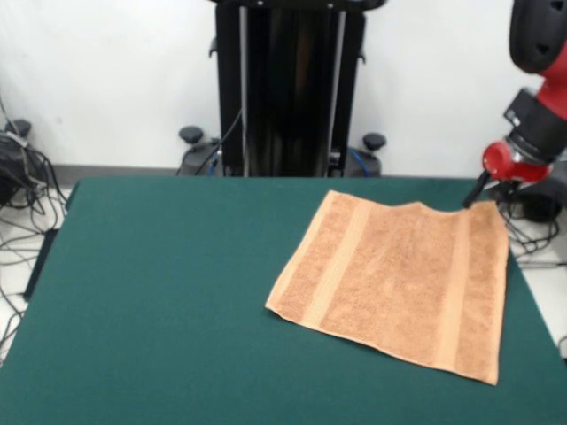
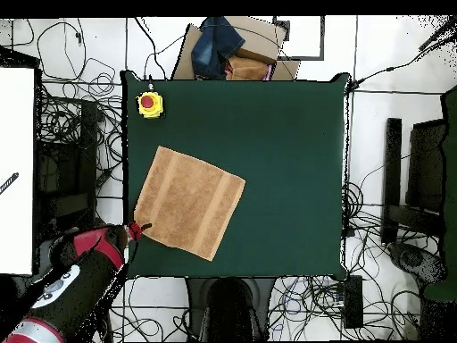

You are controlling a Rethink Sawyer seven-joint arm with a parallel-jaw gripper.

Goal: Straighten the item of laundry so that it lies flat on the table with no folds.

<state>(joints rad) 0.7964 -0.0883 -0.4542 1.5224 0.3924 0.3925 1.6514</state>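
Note:
The item of laundry is an orange-tan towel with paler bands. It lies spread out on the right half of the green table, turned at an angle to the table's edges. Its far edge shows a small dip near the right band. My gripper comes in from the upper right on the red arm, and its dark tip sits at the towel's far right corner. In the overhead view the towel lies at the left of the table, with the gripper at its lower left corner by the table's edge.
A yellow box with a red button stands on the table's upper left corner in the overhead view. Cardboard and blue cloth lie beyond the table's top edge. Cables cover the floor around the table. The towel's right side reaches close to the table edge.

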